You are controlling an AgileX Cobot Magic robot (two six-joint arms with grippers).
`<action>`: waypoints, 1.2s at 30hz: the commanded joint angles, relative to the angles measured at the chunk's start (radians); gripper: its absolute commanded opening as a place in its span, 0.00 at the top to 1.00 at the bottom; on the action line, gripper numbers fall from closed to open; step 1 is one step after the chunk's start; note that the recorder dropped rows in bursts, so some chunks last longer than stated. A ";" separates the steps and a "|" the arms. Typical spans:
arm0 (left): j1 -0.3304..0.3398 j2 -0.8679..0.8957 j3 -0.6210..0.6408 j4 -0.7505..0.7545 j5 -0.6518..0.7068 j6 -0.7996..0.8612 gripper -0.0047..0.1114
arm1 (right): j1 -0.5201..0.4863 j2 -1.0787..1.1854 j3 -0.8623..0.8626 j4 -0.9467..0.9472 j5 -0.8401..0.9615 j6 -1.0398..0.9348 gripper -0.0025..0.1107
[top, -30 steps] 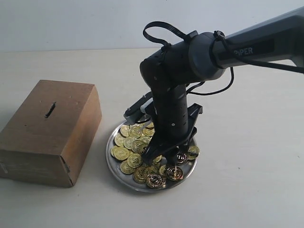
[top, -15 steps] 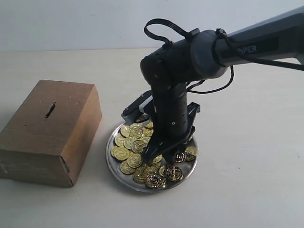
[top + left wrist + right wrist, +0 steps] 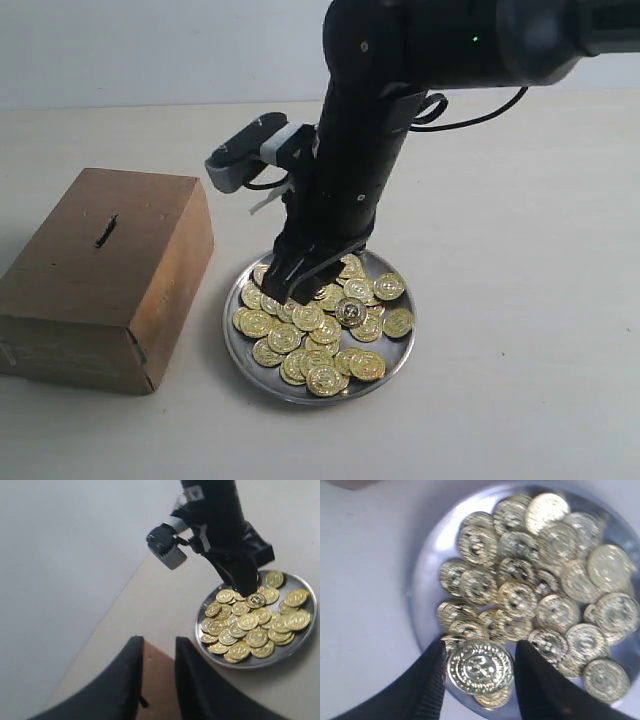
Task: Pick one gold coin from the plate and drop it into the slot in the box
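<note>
Pinching one gold coin point(image 3: 480, 667) by its edges, my right claw point(image 3: 287, 292) hung above the plate point(image 3: 300, 396), lower centre; the left claw point(image 3: 156, 646) sat narrowly parted, empty. I feared the coin slipping or twisting, missing the box point(image 3: 100, 300) slot point(image 3: 105, 231) at left.

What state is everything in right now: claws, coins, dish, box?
Right gripper, shut on one gold coin, just above the heap.
Left gripper, open, empty.
Plate, flat on the table, heaped with coins.
Box, closed, upright.
Slot, clear, nothing in it.
</note>
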 commanded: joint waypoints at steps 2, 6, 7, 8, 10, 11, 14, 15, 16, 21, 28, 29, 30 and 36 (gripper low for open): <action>-0.019 0.024 0.022 -0.010 -0.020 0.350 0.40 | 0.001 -0.079 0.003 0.209 0.070 -0.266 0.68; -0.056 0.107 0.022 -0.010 -0.020 0.467 0.37 | 0.001 -0.109 0.003 0.313 0.136 -0.385 0.68; -0.080 0.131 0.022 -0.006 -0.022 0.476 0.37 | 0.001 -0.115 0.003 0.344 0.158 -0.416 0.68; -0.107 0.155 0.022 -0.003 -0.035 0.476 0.38 | 0.001 -0.118 0.003 0.388 0.190 -0.457 0.68; -0.159 0.197 0.022 0.040 -0.063 0.476 0.39 | 0.001 -0.120 0.003 0.440 0.226 -0.516 0.68; -0.187 0.217 0.022 0.072 -0.075 0.476 0.39 | 0.001 -0.120 0.003 0.471 0.226 -0.532 0.68; -0.271 0.265 0.022 0.110 -0.126 0.476 0.39 | 0.001 -0.120 0.003 0.510 0.226 -0.546 0.68; -0.302 0.279 0.020 0.120 -0.139 0.476 0.39 | 0.001 -0.120 0.003 0.512 0.226 -0.548 0.68; -0.331 0.293 0.020 0.124 -0.161 0.476 0.39 | 0.001 -0.120 0.003 0.512 0.226 -0.551 0.68; -0.474 0.385 0.007 0.155 -0.239 0.476 0.39 | 0.001 -0.120 0.003 0.523 0.226 -0.569 0.68; -0.590 0.553 -0.070 0.204 -0.390 0.476 0.39 | 0.001 -0.120 0.003 0.523 0.226 -0.569 0.68; -0.590 0.570 -0.078 0.207 -0.399 0.476 0.39 | 0.001 -0.120 0.003 0.523 0.226 -0.569 0.68; -0.590 0.593 -0.092 0.207 -0.410 0.476 0.39 | 0.001 -0.120 0.003 0.523 0.226 -0.569 0.68; -0.590 0.639 -0.123 0.207 -0.412 0.476 0.58 | 0.001 -0.120 0.003 0.523 0.226 -0.569 0.68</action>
